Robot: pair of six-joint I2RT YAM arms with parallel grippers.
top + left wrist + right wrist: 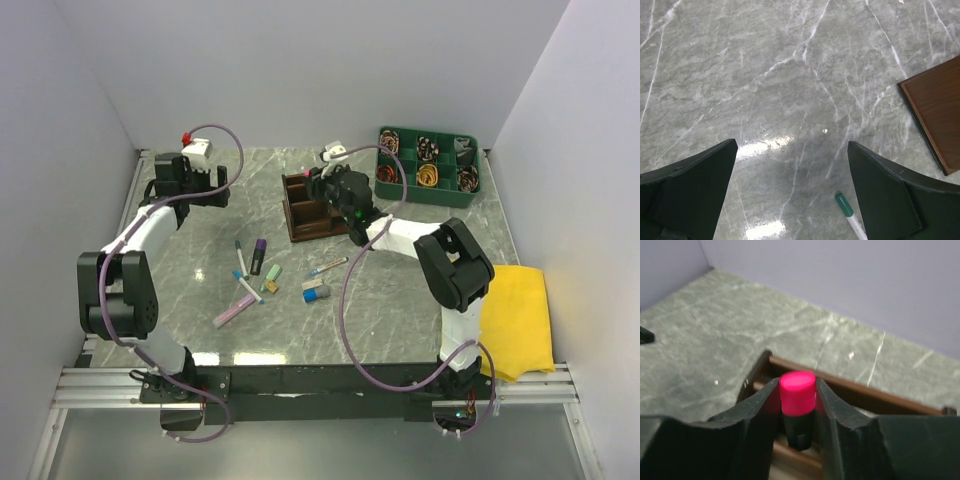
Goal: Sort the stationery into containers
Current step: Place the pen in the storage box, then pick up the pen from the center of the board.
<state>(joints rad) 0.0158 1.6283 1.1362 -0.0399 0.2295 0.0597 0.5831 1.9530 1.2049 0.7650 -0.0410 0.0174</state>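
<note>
Right jaws are pinched on a pink-black highlighter (797, 405) over the organiser (865, 391); left jaws are held spread above the table (790, 75).

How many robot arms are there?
2. The left arm stretches to the far left; the right arm reaches over the organiser, its end effector holding a pink marker.

No legible text, label, brand, number or sign in any view. Too small to read from above: any print on the pens (241, 259) and highlighters (258, 256) lying midway between the left and right edges of the table (420, 330). Up close, only plain surfaces on the pink-capped marker (797, 390) and the wooden organiser (855, 387).
</note>
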